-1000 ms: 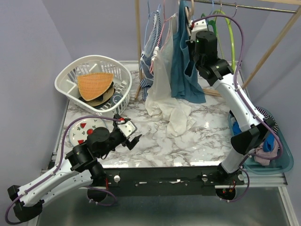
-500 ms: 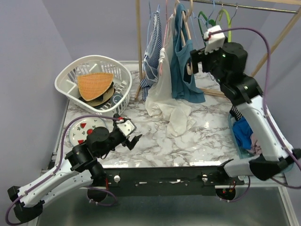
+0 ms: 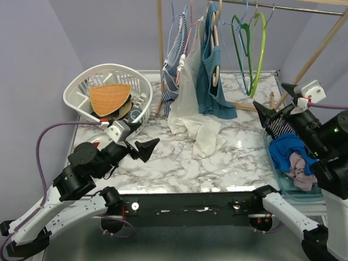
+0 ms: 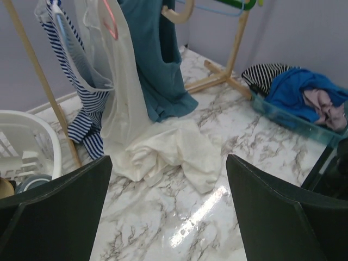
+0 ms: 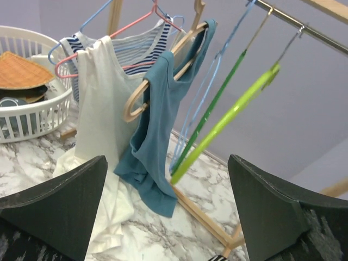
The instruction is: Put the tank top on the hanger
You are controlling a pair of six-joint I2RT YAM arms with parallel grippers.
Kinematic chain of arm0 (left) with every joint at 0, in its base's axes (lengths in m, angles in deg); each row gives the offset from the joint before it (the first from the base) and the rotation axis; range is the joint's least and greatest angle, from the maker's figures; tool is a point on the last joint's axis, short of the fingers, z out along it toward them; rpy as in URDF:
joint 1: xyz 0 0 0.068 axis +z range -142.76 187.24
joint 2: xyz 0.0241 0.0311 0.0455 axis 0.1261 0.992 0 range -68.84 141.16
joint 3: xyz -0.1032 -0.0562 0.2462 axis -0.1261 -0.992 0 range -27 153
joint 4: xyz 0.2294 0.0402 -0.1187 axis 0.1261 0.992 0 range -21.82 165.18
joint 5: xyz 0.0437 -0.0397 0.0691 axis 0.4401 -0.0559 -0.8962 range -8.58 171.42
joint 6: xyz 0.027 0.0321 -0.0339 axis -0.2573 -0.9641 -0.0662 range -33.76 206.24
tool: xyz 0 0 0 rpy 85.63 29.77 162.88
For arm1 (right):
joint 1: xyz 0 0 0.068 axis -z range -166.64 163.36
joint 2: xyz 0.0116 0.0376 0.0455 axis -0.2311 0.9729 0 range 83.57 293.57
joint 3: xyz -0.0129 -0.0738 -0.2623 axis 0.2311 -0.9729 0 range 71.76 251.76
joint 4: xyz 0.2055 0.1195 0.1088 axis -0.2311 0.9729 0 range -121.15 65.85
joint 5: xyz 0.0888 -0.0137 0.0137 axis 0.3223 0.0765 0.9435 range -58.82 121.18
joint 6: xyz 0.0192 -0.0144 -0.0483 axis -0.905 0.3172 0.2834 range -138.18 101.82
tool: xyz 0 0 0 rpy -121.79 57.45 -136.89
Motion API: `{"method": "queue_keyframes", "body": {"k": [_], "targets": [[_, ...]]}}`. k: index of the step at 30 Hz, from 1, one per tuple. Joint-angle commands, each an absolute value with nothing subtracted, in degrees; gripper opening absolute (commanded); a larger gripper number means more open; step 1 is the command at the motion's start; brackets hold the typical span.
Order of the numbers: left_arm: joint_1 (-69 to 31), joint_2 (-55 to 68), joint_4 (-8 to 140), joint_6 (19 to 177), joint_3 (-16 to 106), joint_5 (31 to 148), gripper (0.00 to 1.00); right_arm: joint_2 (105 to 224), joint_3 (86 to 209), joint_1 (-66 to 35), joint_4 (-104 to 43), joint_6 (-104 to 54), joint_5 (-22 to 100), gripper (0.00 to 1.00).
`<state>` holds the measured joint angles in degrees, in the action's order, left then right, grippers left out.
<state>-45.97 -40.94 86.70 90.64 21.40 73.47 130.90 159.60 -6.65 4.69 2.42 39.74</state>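
Observation:
The teal tank top (image 3: 211, 81) hangs on the beige hanger (image 3: 216, 41), which is hooked on the rail at the back. In the right wrist view the tank top (image 5: 154, 136) drapes over the hanger (image 5: 157, 81), one strap on its upper arm. The left wrist view shows the tank top (image 4: 157, 65) and one end of the hanger (image 4: 179, 13). My right gripper (image 3: 270, 97) is open and empty, well right of the tank top, with wide-spread jaws (image 5: 168, 206). Over the front left of the table my left gripper (image 3: 144, 147) is open and empty (image 4: 168, 212).
A long cream-white garment (image 3: 190, 109) and a striped garment (image 3: 174, 60) hang left of the tank top. Green hangers (image 3: 255, 49) hang on its right. A white basket (image 3: 76, 89) stands back left. A teal bin (image 3: 283, 182) of clothes sits at the right edge.
The right gripper opened, let go at the hanger and drew back from the rail to the right. The left arm lifted and turned slightly.

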Motion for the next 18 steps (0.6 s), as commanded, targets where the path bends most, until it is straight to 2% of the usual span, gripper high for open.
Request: {"method": "queue_keyframes", "body": {"k": [1,9,18], "targets": [[-45.6,-41.0,90.5,99.2,28.0,65.9,0.99,124.4,154.2,-2.0,9.4,0.1,42.2,1.0],[-45.7,-43.6,96.0,103.8,34.1,60.7,0.99,116.3,149.8,5.7,10.2,-9.6,31.6,1.0],[-45.7,-46.3,101.2,105.1,34.9,59.2,0.99,112.1,148.9,12.3,13.4,-11.9,33.1,1.0]]}}
